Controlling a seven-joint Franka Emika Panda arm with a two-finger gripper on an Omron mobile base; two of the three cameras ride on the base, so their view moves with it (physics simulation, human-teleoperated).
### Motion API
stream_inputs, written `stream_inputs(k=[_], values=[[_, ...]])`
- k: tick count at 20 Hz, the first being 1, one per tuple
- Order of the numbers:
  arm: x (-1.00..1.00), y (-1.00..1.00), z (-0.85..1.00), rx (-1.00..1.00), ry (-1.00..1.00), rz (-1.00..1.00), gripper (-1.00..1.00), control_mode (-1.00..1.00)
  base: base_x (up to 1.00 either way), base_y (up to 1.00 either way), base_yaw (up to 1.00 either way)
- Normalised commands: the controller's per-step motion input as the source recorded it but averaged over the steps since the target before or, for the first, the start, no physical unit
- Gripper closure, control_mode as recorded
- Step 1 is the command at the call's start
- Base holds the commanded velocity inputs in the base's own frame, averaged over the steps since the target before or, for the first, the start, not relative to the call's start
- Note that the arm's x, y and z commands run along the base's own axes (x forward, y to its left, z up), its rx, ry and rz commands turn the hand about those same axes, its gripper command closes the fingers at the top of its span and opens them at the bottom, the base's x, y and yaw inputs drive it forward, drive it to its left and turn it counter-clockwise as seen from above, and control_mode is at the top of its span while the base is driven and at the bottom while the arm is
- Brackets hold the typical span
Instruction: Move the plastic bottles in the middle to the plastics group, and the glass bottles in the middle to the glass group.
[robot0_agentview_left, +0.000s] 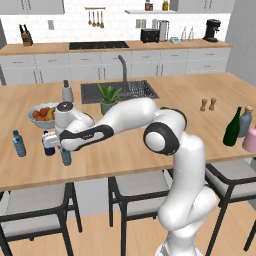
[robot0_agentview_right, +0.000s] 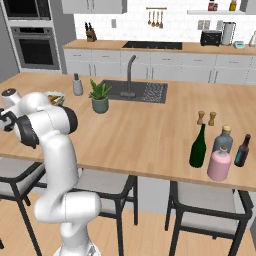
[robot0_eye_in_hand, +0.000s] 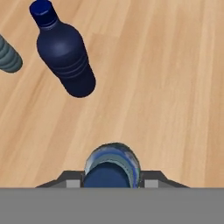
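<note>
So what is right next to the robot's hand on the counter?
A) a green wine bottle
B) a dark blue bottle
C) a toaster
B: in the hand view a dark navy bottle stands on the wooden counter just beyond the gripper.

Nothing readable turned up anywhere: no label, brand, number or sign. The dark navy bottle (robot0_eye_in_hand: 65, 54) carried only plain ribbing (no print on it), and the green wine bottle (robot0_agentview_right: 198, 147) and pink bottle (robot0_agentview_right: 219, 165) stood bare of any lettering that could be made out.
</note>
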Motion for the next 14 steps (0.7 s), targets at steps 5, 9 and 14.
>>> stream_inputs(k=[5, 9, 14], values=[[0.00, -0.18, -0.18, 0.00, 0.00, 0.00, -1.00, -1.00, 0.00, 0.00, 0.00], [0.00, -0.06, -0.02, 0.00, 0.00, 0.00, -1.00, -1.00, 0.00, 0.00, 0.00], [0.00, 0.00, 0.22, 0.00, 0.00, 0.00, -1.00, -1.00, 0.00, 0.00, 0.00]])
